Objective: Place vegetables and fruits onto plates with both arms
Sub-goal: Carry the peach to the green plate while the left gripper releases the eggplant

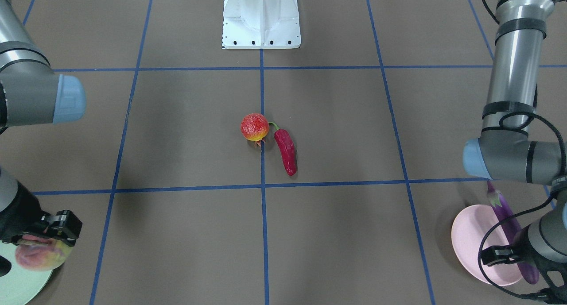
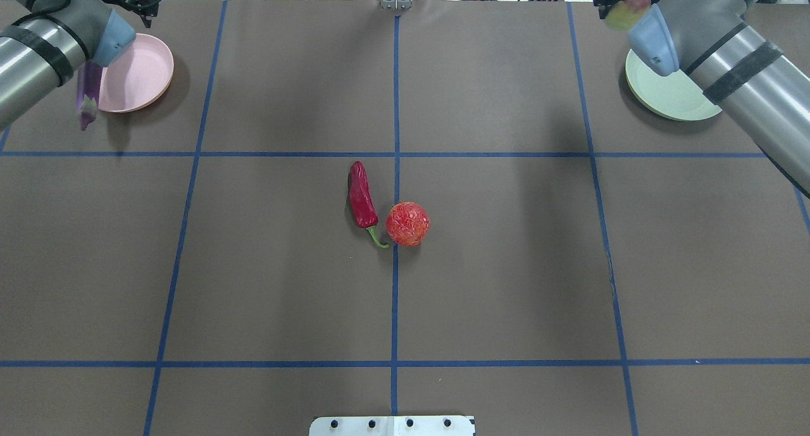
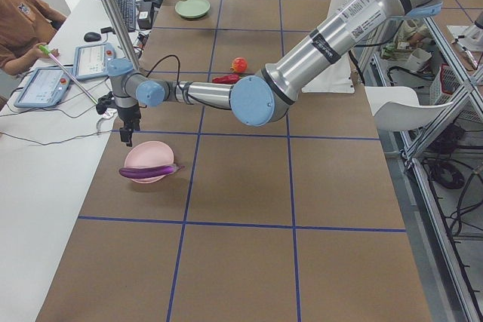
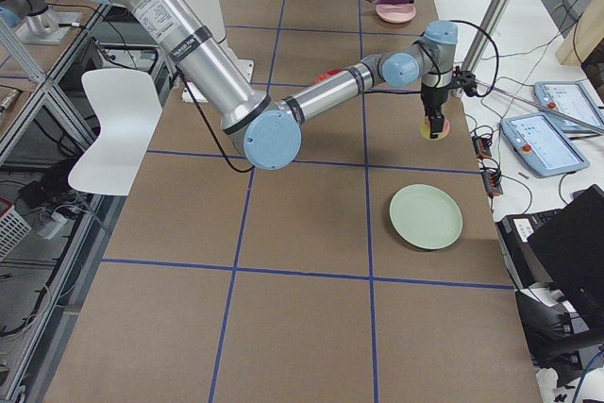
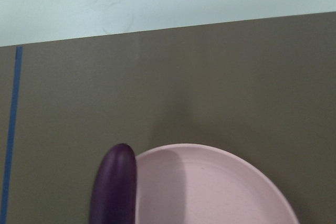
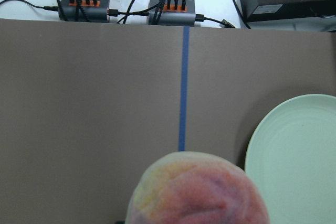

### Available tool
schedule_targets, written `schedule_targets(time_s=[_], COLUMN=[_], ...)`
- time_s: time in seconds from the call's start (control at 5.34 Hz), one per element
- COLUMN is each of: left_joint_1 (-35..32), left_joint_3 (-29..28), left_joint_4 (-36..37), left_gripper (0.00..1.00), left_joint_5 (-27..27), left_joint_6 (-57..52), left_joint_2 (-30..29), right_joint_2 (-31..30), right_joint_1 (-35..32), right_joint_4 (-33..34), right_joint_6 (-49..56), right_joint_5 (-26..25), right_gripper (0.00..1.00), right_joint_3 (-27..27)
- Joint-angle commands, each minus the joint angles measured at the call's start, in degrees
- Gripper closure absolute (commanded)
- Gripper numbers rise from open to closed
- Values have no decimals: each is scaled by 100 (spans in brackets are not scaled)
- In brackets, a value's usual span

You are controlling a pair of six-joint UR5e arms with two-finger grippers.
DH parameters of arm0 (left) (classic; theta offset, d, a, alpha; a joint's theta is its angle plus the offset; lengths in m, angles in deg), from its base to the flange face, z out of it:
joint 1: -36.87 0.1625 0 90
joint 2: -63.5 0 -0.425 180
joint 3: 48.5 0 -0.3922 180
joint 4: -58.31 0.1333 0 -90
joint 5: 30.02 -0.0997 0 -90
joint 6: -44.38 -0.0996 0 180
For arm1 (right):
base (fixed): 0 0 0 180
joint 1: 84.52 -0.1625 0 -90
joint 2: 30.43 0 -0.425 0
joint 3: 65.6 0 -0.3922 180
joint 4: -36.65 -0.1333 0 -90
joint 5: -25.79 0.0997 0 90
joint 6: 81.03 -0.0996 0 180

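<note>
peach [image 6: 197,190] looms largest in the right wrist view, clenched in the right gripper [image 1: 42,245], and it is held over bare table [image 1: 177,132] just beside the mint plate [image 6: 299,161], not above it. if it is let go now, it is likely dropped outside the rim and rolled away. eggplant [image 3: 147,173] is seen lying across the pink plate [image 3: 143,154], one end overhanging; it could be tipped off. left gripper [image 3: 127,139] hangs above it, apart, grasping nothing; how wide its jaws stand cannot be told. mid-table, pomegranate [image 1: 254,127] and chili pepper [image 1: 285,152] are found well apart from both plates, stem seemingly touching fruit, so one may be nudged when the other is taken.
</note>
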Motion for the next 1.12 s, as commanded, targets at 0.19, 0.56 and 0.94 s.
schedule_targets(time_s=[0.19,0.56,0.94], left_joint_1=[627,1278,1640], left_joint_3=[1716,2396,2548], left_joint_4=[1249,1429,1420], left_gripper=[0,0,0], left_joint_5=[781,764,633], left_joint_6=[1535,2776,3158], left_joint_2=[-218,-255,-237], right_joint_2=[-414,-800,-1056], right_joint_1=[-92,-22,425], right_joint_4=[-1527,-1977,-1970], right_joint_6=[254,262,227], right_joint_5=[-407,-541,-672], right_gripper=[100,100,100], right_joint_3=[-862,-1031,-1048])
